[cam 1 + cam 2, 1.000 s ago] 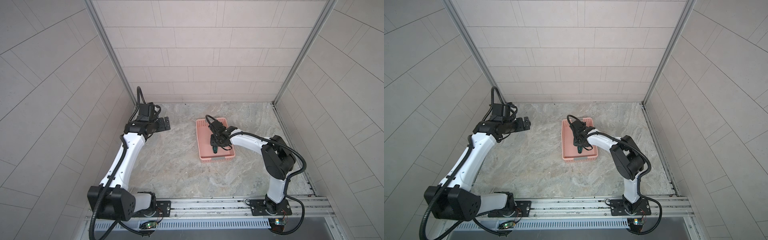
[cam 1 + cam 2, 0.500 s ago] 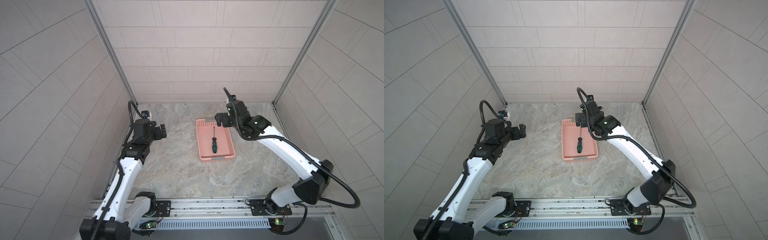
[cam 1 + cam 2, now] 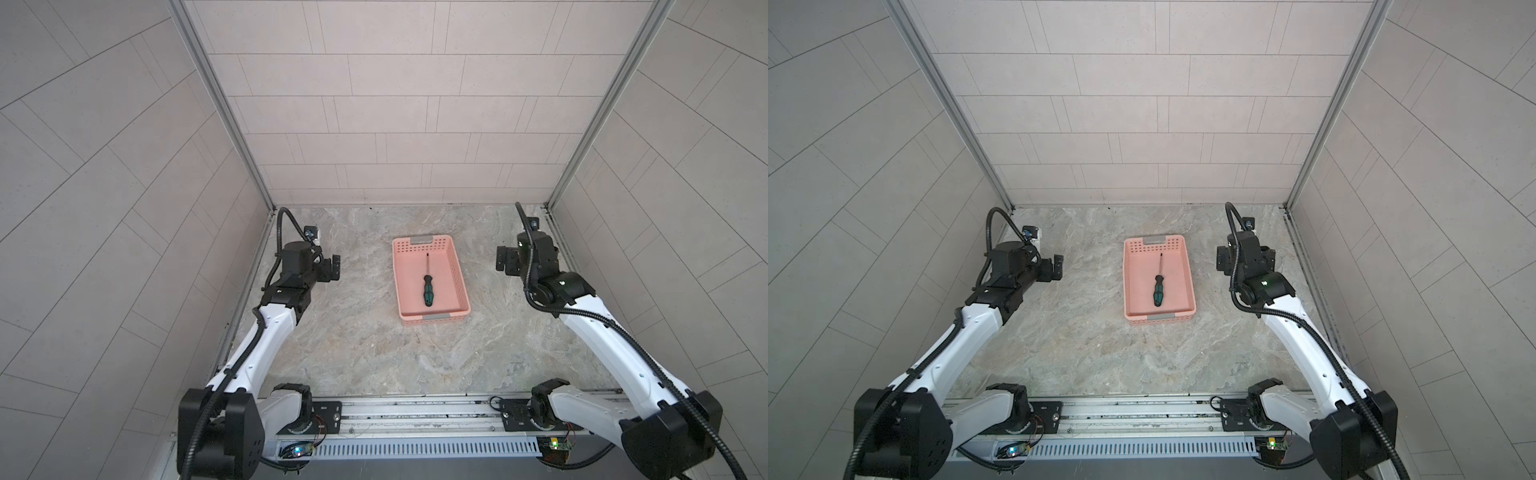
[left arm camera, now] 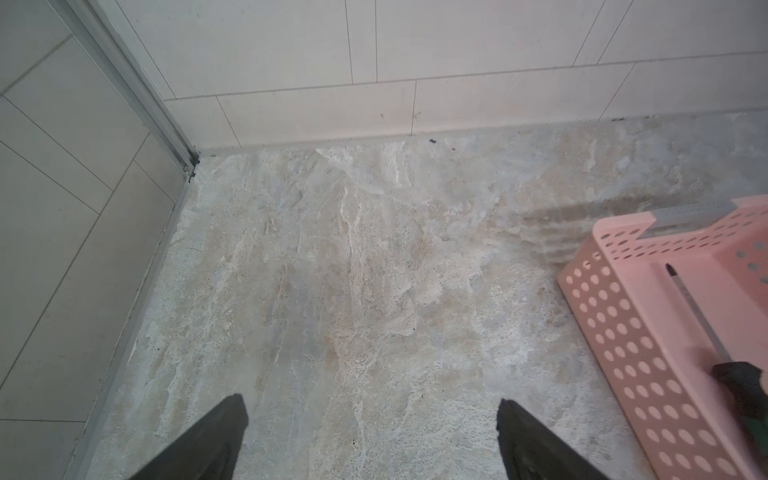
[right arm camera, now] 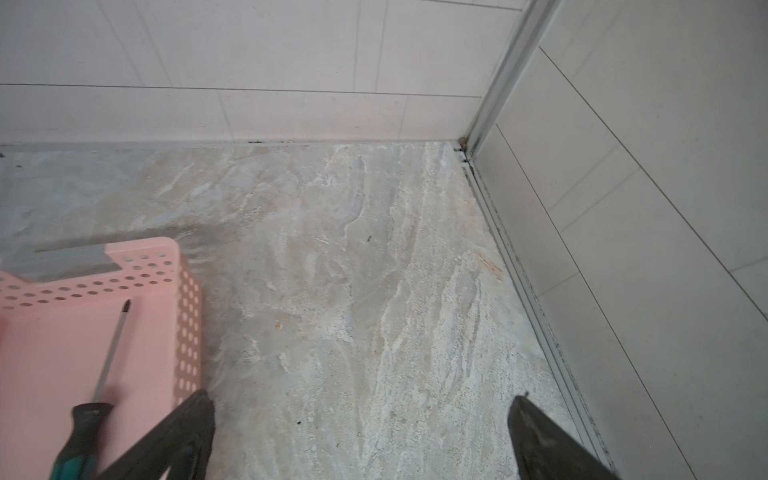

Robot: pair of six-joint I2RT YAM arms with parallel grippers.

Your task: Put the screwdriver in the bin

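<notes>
Evidently placed: screwdriver [image 3: 427,283] inside bin [image 3: 457,274]

The screwdriver lies flat on the bin floor, shaft toward the back wall, touching neither claw. Left claw [image 4: 370,407] and right claw [image 5: 361,401] both hold their jaws apart and empty, well clear on either side. Residual risk, in my judgement: an arm sweeping low across the bench [image 3: 361,353] could knock the light bin.

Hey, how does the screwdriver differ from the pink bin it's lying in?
Colour: the screwdriver is dark green and black with a thin metal shaft; the bin is salmon-pink with grey end patches. Size: the screwdriver is slim and shorter than the bin. Surface: the bin's walls are perforated, the screwdriver is solid. Shared: both lie flat, long axes roughly aligned.
</notes>
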